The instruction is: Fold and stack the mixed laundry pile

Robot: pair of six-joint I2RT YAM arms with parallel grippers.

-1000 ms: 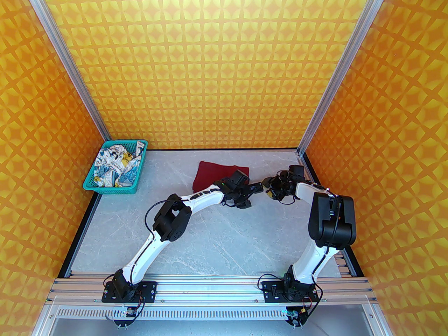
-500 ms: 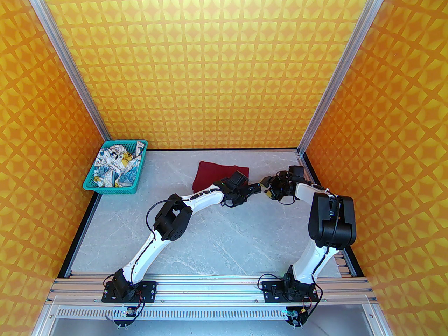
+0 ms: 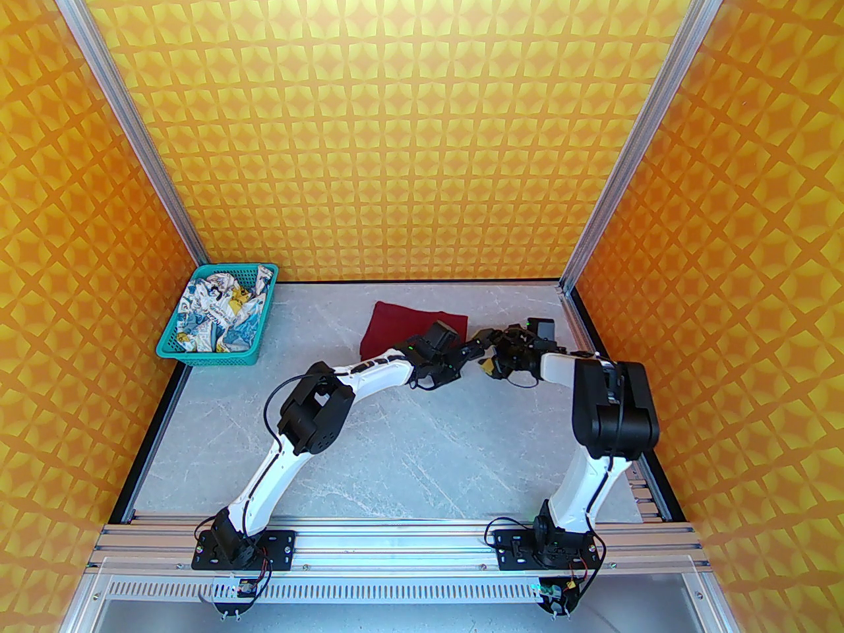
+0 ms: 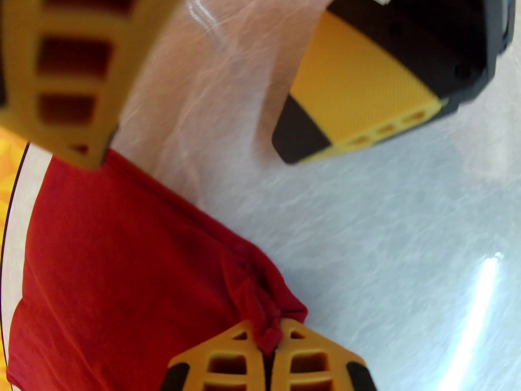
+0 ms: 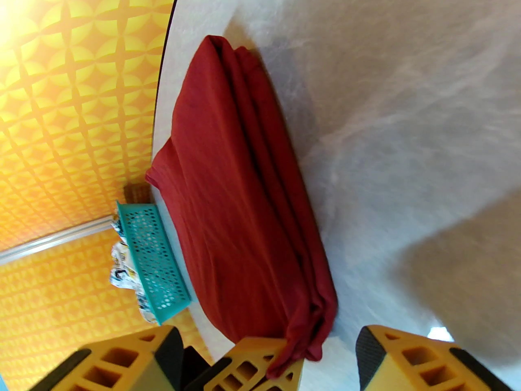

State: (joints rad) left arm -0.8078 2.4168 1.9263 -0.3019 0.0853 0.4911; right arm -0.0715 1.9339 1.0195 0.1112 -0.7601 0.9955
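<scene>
left gripper (image 4: 268, 340) pinching dark red T-shirt (image 4: 122, 259) corner (bunched), right gripper (image 5: 268, 338) spread, seemingly astride

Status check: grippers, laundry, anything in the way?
Left gripper shut on a corner of the folded dark red cloth T-shirt. Right gripper open, close by that corner, tight quarters. White printed garment crumpled in the teal perforated plastic basket.

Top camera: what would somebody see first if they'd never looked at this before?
Probably the bright orange patterned walls all around. Next comes the folded red shirt at the back middle of the table, where the left gripper has its jaws shut on a corner and the right gripper stands open close by. A teal basket holding a crumpled printed shirt sits in the back left corner.
</scene>
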